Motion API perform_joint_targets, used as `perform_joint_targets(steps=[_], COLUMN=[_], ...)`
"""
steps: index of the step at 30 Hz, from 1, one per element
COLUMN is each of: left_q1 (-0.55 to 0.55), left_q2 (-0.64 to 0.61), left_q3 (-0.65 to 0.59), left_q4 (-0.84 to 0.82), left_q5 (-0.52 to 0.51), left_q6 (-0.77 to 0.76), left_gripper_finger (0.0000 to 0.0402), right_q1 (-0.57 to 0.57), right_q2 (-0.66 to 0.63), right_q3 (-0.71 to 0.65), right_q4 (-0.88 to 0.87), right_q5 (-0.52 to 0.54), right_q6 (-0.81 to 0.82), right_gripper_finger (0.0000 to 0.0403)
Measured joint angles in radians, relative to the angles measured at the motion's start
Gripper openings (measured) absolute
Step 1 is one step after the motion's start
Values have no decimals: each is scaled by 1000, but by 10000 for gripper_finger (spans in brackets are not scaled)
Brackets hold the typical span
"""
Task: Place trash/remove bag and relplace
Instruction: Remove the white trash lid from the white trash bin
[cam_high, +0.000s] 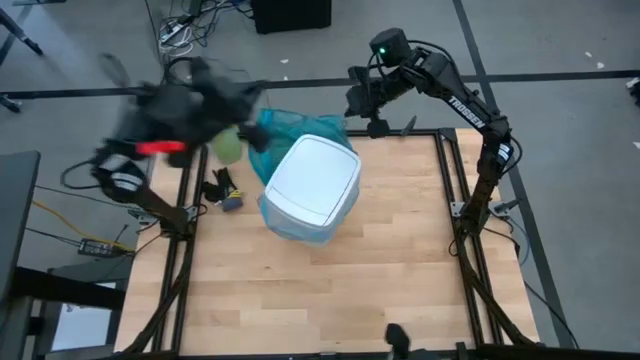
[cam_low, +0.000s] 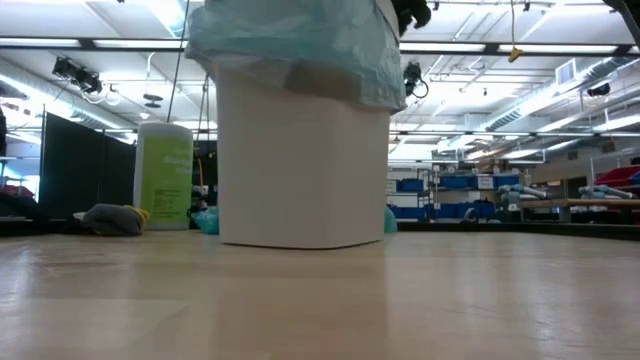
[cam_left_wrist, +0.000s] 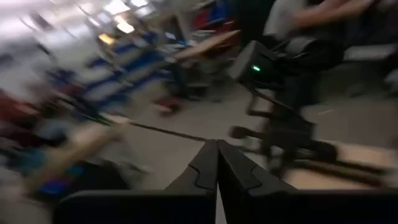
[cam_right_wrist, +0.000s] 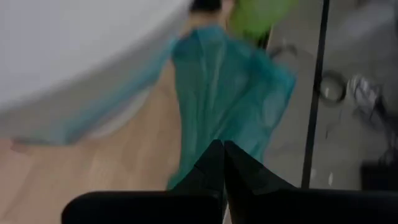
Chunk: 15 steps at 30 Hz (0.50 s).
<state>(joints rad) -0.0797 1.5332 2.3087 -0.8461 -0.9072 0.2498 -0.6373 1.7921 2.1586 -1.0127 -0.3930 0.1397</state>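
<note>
Bag (cam_high: 285, 222) upright round white bin (cam_high: 312, 180) (mouth upward, long axis vertical)

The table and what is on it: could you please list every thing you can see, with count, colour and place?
Bin: one, white, upright near the middle of the table.
Bin liner: one, light sky-blue, folded over the bin's rim.
Teal bag: one, darker teal-green, on the table behind the bin, at the far edge.
Green canister: one, light green, standing at the far left corner.
Small dark items: a few, dark, lying left of the bin; too small to identify.
Table: one, light wood.
Left gripper: shut, holding nothing, raised over the far left corner, blurred.
Right gripper: shut, holding nothing, above the far edge, facing the teal bag.
</note>
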Motion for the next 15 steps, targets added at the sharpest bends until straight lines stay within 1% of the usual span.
perform_joint_targets(steps=[2,4,6,8,10,12,13,15], left_q1=[19,36,41,38,28,16,11,6], left_q2=[-50,-91,-125,-135,-137,-134,-128,-115], left_q3=[0,-3,-3,-3,-7,-20,-34,-70], left_q4=[-87,-223,-339,-446,-505,-525,-524,-514], left_q5=[92,182,257,315,377,407,418,428], left_q6=[-167,-329,-488,-601,-644,-636,-609,-520], left_gripper_finger=[14,14,14,14,14,14,14,14], right_q1=[0,1,4,15,32,59,72,104], right_q2=[-1,-1,-2,-2,-1,-1,-1,-1], right_q3=[0,0,0,0,0,0,0,0], right_q4=[67,154,215,239,246,254,252,239], right_q5=[-67,-129,-142,-146,-154,-166,-179,-205], right_q6=[-3,1,21,1,-102,-216,-236,-193], right_gripper_finger=[0,1,3,3,1,1,2,1])
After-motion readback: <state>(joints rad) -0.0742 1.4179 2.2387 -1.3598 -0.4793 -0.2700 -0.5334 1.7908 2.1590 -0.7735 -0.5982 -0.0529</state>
